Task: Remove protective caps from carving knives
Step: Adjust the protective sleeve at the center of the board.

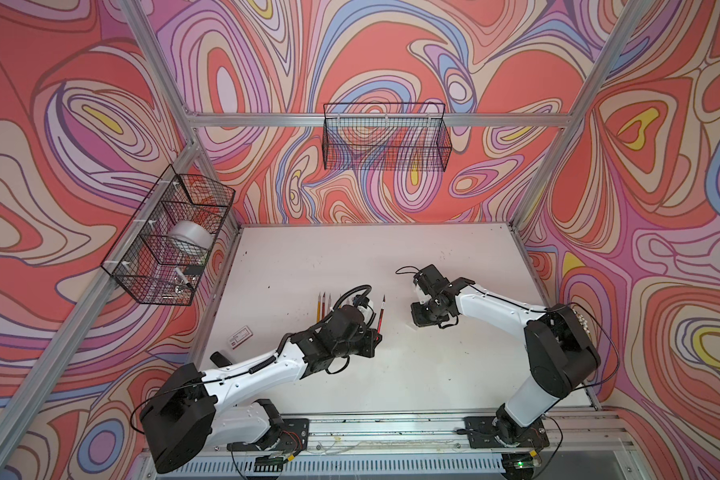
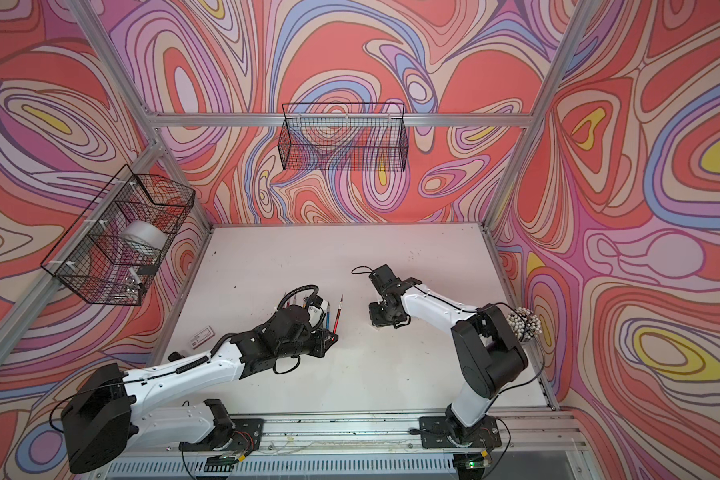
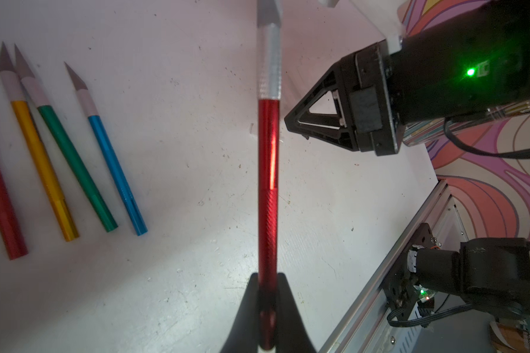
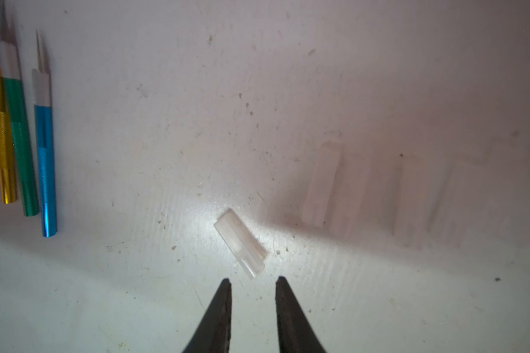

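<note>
Far half of the table: bare to its far edge, you have free passage. Strip along the near edge: also bare. Left of centre: knives lying side by side. Mid-table: red knife juts out from the left gripper, with the right gripper near it, tips parted. Loose cap just ahead of those tips; caps in a row beside it.

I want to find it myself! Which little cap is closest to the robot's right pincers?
Look at the white table, in front of the right gripper with its jaws apart. The protective cap lies just beyond it, alone and slanted in the bright patch, while the other caps sit in a shadowed row farther off.
</note>
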You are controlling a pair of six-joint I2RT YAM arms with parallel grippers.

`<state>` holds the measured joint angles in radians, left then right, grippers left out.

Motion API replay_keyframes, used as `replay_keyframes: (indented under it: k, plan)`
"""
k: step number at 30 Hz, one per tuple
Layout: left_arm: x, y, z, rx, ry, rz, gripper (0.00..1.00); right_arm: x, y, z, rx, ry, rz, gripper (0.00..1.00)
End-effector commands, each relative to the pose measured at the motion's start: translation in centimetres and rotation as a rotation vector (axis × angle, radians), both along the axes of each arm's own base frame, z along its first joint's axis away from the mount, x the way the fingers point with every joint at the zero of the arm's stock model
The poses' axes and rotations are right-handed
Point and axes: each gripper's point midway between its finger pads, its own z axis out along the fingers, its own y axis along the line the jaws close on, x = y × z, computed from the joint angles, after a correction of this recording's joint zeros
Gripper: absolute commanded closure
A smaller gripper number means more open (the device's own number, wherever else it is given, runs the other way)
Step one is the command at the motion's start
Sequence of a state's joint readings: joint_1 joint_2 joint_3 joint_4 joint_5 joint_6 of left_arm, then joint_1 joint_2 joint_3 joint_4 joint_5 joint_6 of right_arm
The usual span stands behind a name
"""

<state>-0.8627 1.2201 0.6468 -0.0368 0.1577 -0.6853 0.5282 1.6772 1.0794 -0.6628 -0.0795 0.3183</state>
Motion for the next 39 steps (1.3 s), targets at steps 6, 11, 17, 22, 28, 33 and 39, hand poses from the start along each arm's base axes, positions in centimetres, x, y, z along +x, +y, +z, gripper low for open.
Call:
replay_keyframes:
  k: [6, 11, 17, 22, 28, 33, 39]
  plan:
    - [-0.3, 1.2, -0.7, 0.02, 0.023, 0.032, 1.0, 0.0, 1.3, -1.9, -0.017, 0.016, 0.036, 0.71]
    - [-0.3, 1.2, -0.8, 0.022, 0.023, 0.03, 1.0, 0.2, 1.2, -2.3, -0.052, 0.01, 0.029, 0.71]
    - [-0.4, 0.9, -1.1, 0.015, 0.036, 0.021, 1.0, 0.3, 0.6, -3.5, -0.094, 0.025, -0.001, 0.74]
    - [-0.4, 0.7, -1.2, 0.008, 0.039, 0.019, 1.0, 0.7, 0.6, -3.6, -0.093, 0.022, -0.03, 0.78]
    - [-0.5, 0.8, -1.3, 0.01, 0.039, 0.017, 1.0, 1.6, 0.1, -3.9, -0.129, 0.013, -0.11, 0.83]
    - [-0.5, 0.8, -1.3, 0.007, 0.04, 0.018, 1.0, 2.1, 0.6, -4.4, -0.103, 0.028, -0.19, 0.84]
    - [-0.5, 0.7, -1.3, 0.005, 0.042, 0.014, 1.0, 2.8, 0.5, -4.9, -0.12, 0.025, -0.243, 0.84]
